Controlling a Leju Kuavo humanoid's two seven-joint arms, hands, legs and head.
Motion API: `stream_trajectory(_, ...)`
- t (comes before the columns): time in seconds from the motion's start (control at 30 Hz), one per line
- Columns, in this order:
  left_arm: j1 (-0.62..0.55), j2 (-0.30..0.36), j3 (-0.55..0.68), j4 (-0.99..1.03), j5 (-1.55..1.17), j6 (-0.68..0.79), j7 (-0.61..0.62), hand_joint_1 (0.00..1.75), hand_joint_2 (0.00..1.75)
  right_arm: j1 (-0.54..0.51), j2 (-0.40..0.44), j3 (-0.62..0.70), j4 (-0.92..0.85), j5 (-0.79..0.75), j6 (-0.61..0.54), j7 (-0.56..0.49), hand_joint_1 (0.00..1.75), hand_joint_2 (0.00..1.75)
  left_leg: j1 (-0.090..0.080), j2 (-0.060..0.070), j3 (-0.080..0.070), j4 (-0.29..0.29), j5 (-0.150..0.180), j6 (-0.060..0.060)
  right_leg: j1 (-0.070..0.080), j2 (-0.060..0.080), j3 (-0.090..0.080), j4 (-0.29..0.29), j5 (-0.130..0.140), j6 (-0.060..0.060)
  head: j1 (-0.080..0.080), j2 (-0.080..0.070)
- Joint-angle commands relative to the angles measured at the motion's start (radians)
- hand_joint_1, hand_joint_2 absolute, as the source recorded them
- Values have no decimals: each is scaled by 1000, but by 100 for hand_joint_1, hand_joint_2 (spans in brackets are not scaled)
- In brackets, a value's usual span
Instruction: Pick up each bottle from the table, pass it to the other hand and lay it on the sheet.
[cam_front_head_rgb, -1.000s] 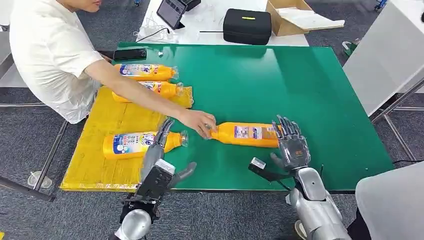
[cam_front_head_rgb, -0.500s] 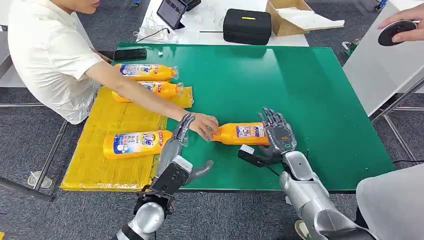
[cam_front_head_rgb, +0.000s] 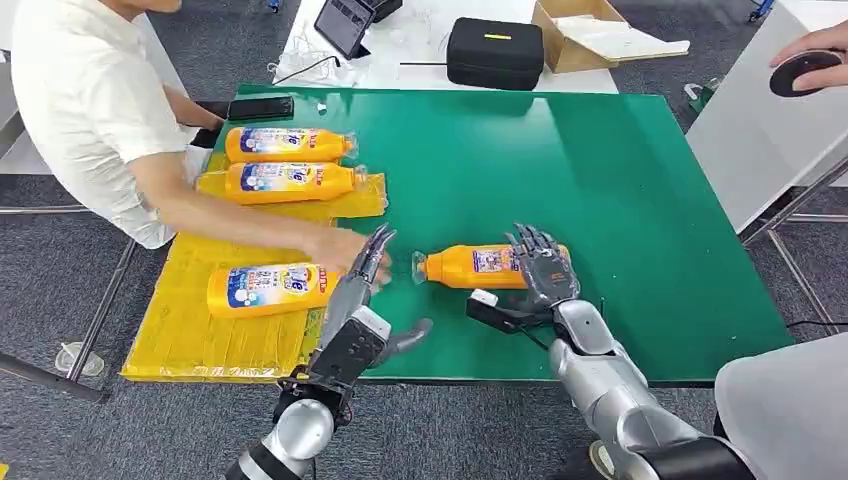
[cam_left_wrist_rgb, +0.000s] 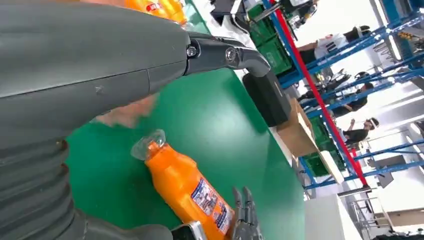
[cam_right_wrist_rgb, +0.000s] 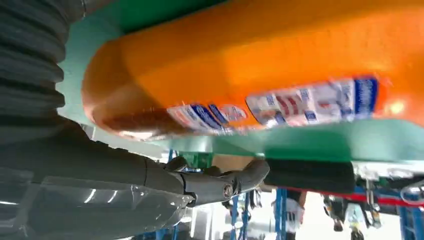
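An orange bottle (cam_front_head_rgb: 470, 267) lies on its side on the green table (cam_front_head_rgb: 600, 170), cap pointing left. My right hand (cam_front_head_rgb: 540, 275) is at its base end, fingers spread over it and thumb out to the side, not closed around it. The right wrist view has the bottle (cam_right_wrist_rgb: 260, 65) close up against that hand. My left hand (cam_front_head_rgb: 355, 300) is held up with straight fingers at the sheet's right edge, holding nothing, a short way left of the cap. From the left wrist the bottle (cam_left_wrist_rgb: 187, 192) lies just ahead. Three more orange bottles (cam_front_head_rgb: 270, 288) lie on the yellow sheet (cam_front_head_rgb: 215, 330).
A person in a white shirt leans in from the left, their hand (cam_front_head_rgb: 340, 250) over the sheet beside my left hand's fingers. A phone (cam_front_head_rgb: 260, 107) lies at the table's far left corner. Behind the table are a black case (cam_front_head_rgb: 493, 50) and a cardboard box (cam_front_head_rgb: 585, 35).
The person's hand has let go of the bottle's cap and pulled back left over the sheet. My right hand has closed in on the bottle's base. My left hand has moved toward the cap.
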Motion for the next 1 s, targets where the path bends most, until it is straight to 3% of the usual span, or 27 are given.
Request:
stream_trajectory(0.03, -42, 34, -33, 56, 12, 11, -5, 0, 175, -49, -35, 32, 123, 12, 98, 69, 0, 175, -1, 1, 6, -1, -1, 1, 0, -1, 5, 0, -1, -2, 0, 0)
stream_trajectory(0.23, -31, 44, -25, 45, 8, 27, 0, 0, 175, -35, -78, 34, 124, 41, 94, 150, 0, 175, 0, -2, 4, -1, 0, 1, 0, -4, 4, -1, -1, -1, 0, 0)
stream_trajectory(0.63, -36, 45, -25, 50, 6, 31, -5, 0, 175, -41, -96, 0, 146, 17, 129, 165, 0, 175, 0, -1, 5, -1, 0, 1, 0, -2, 6, -1, 0, -1, 0, 0)
stream_trajectory(0.77, -42, 44, -24, 59, 12, 33, -12, 0, 175, -27, -94, -25, 153, -12, 149, 123, 0, 175, 0, -1, 6, -1, 0, 1, 0, -2, 6, -2, 0, 0, 0, 0)
stream_trajectory(1.0, -50, 38, -28, 73, 18, 33, -26, 0, 175, -28, -41, -34, 138, -14, 19, 39, 0, 175, 0, 0, 8, -1, 0, 1, 1, -2, 8, -2, 0, -1, 0, 0)
